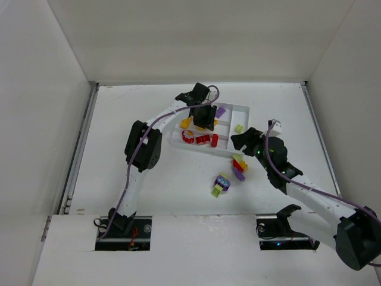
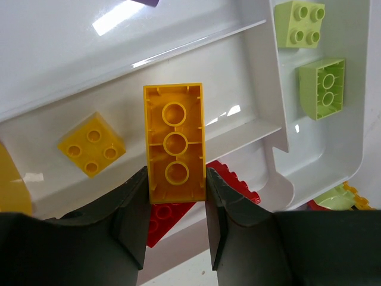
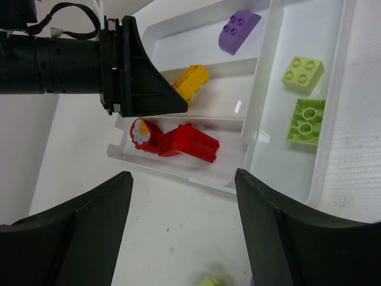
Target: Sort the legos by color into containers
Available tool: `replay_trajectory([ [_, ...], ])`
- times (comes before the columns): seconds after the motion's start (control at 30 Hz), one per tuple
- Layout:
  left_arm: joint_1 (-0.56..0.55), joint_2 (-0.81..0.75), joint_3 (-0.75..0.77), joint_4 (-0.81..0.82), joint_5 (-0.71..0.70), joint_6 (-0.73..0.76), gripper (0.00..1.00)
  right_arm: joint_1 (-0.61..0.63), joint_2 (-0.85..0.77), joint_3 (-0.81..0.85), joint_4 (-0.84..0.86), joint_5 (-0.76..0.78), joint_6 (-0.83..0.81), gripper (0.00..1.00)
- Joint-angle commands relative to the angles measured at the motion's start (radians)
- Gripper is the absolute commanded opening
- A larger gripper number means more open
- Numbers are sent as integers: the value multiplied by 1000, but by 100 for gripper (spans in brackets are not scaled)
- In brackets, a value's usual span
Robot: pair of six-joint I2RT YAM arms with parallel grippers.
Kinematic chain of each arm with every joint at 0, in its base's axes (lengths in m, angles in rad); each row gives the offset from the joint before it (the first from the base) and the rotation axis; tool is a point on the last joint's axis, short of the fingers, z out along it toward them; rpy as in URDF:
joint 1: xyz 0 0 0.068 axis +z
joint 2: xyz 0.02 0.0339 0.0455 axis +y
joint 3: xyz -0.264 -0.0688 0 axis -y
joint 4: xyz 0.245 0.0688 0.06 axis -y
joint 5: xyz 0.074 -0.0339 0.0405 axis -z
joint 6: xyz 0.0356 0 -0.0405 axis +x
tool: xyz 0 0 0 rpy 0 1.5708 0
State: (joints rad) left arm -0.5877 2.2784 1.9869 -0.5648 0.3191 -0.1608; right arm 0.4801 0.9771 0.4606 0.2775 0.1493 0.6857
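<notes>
The left gripper (image 2: 176, 182) pinches a yellow brick (image 2: 174, 140) by its long sides, hollow underside facing the wrist camera. It hangs over the middle slot of the tray (image 1: 233, 108), where a small yellow square (image 2: 91, 152) lies at the left of that frame. In the next slot down lie red bricks (image 3: 190, 142) and a round red piece (image 3: 141, 132). A purple brick (image 3: 238, 30) sits in the upper slot, and two lime bricks (image 3: 303, 73) are in the end slot at right. From above, the left gripper's body hides the tray's middle. The right gripper (image 3: 181, 202) hangs wide and empty just off the tray's lower edge, near loose legos (image 1: 238, 165) on the table (image 1: 149, 196).
</notes>
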Motion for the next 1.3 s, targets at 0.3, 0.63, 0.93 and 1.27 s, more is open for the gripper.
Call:
replay_trajectory([
  [0.3,-10,-3,62,-29,-6,32,36,10,-5,4,55,13,3,76],
  [0.63,-5,-49,33,-6,-60,44,58,10,-8,4,55,13,3,79],
  [0.93,10,-261,-106,150,-132,-20,60,19,-12,4,55,13,0,78],
  [1.27,-25,-687,-557,463,-403,-173,62,155,-107,16,-128,136,5,28],
])
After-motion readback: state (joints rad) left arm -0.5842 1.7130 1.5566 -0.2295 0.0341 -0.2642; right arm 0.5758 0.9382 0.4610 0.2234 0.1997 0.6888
